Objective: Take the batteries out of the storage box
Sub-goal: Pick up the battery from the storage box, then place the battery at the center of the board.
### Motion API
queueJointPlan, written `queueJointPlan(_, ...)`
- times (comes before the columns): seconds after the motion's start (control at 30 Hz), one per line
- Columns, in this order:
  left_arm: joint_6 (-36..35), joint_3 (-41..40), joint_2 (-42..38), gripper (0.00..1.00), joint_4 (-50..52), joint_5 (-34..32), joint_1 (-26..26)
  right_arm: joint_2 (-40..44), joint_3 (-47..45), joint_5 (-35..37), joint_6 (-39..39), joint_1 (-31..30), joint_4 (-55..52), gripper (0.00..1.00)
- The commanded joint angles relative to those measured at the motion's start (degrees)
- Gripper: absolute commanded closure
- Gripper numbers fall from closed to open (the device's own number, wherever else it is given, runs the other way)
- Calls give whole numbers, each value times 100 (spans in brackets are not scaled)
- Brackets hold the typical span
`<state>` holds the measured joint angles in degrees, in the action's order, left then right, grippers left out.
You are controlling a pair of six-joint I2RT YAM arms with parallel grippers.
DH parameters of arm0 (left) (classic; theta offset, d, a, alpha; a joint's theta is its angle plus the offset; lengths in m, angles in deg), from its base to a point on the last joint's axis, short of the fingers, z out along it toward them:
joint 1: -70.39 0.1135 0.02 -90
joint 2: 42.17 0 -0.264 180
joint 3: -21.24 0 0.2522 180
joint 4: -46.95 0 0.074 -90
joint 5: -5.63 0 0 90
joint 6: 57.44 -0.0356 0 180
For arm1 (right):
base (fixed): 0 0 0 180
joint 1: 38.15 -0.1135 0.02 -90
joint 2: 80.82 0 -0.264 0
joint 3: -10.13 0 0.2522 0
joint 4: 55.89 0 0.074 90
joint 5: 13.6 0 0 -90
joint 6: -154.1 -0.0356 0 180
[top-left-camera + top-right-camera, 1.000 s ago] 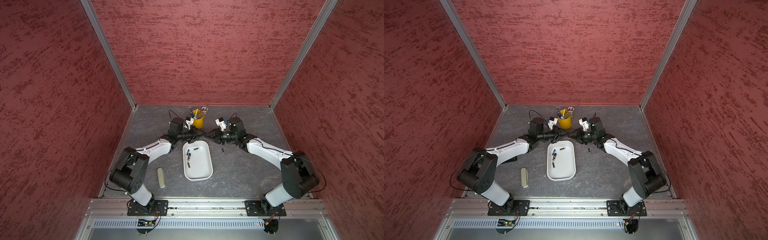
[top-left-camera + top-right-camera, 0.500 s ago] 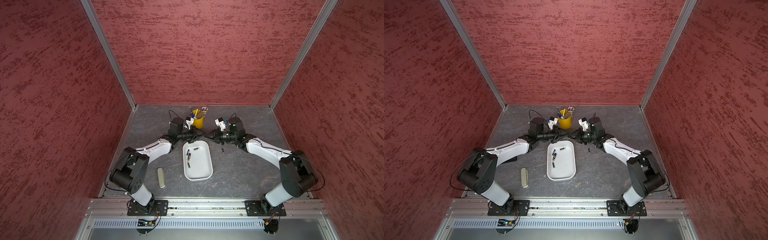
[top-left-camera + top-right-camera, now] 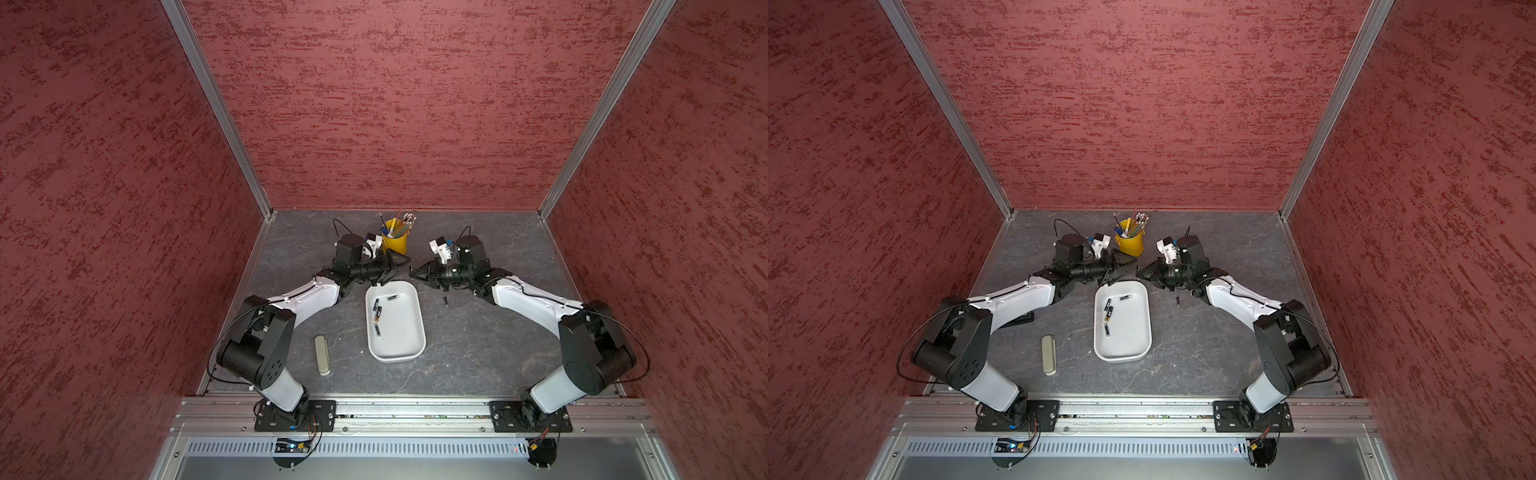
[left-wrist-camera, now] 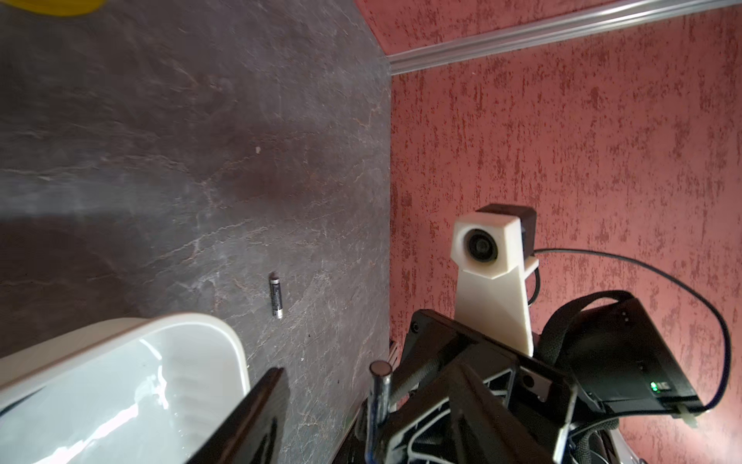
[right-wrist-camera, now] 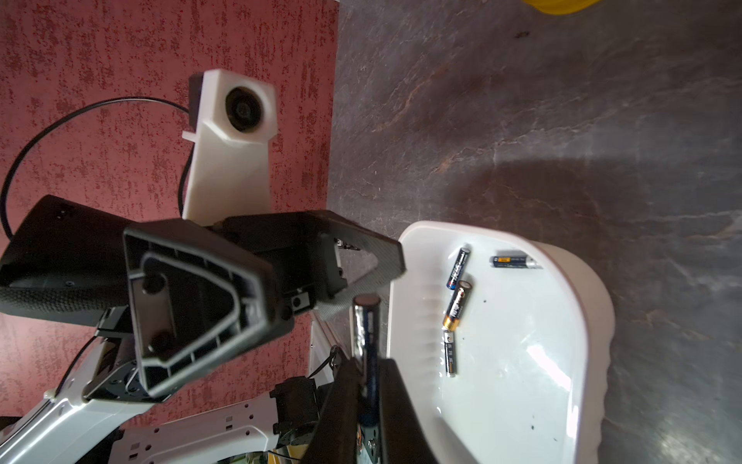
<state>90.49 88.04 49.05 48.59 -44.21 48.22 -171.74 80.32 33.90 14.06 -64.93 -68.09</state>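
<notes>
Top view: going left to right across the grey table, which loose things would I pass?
Slim beige case → white storage box → lone battery lying on the table. The yellow pencil cup stands beyond the box, in line with it, so I leave it out.

The whole cell is covered by both top views from high above the front rail (image 3: 415, 409), angled down toward the back wall (image 3: 395, 104); nearly identical fields are shared. The left wrist view is taken low and close over the table (image 4: 160, 160), facing the right arm's camera (image 4: 482, 247). The right wrist view is aimed oppositely (at the left arm's camera (image 5: 241, 108)). The storage box (image 4: 152, 327) and a gripped battery (image 4: 378, 387) are shared by both wrist views.
</notes>
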Motion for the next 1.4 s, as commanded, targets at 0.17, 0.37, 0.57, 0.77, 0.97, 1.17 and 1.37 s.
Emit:
queueJointPlan(0.17, -1089, 340, -622, 31, 1701, -457, 470, 865, 189, 1524, 1859, 234, -3256, 88)
queueJointPlan(0.37, -1137, 321, -574, 31, 1812, -421, 496, 1031, 411, 3166, 2759, 342, -4856, 88)
queueJointPlan(0.57, -1120, 304, -490, 31, 1733, -401, 454, 567, 672, 4112, 3174, 336, -5298, 88)
queueJointPlan(0.77, -1066, 260, -430, 31, 1715, -438, 427, 64, 889, 4478, 3220, 341, -5123, 88)
queueJointPlan(0.97, -962, 217, -343, 31, 1594, -444, 392, -407, 1125, 4539, 3380, 311, -4923, 88)
queueJointPlan(1.17, -915, 208, -268, 31, 1538, -425, 366, -879, 1359, 4434, 3475, 222, -4811, 88)
queueJointPlan(1.37, -869, 190, -252, 31, 1502, -432, 337, -1221, 1398, 4350, 3467, 139, -4697, 88)
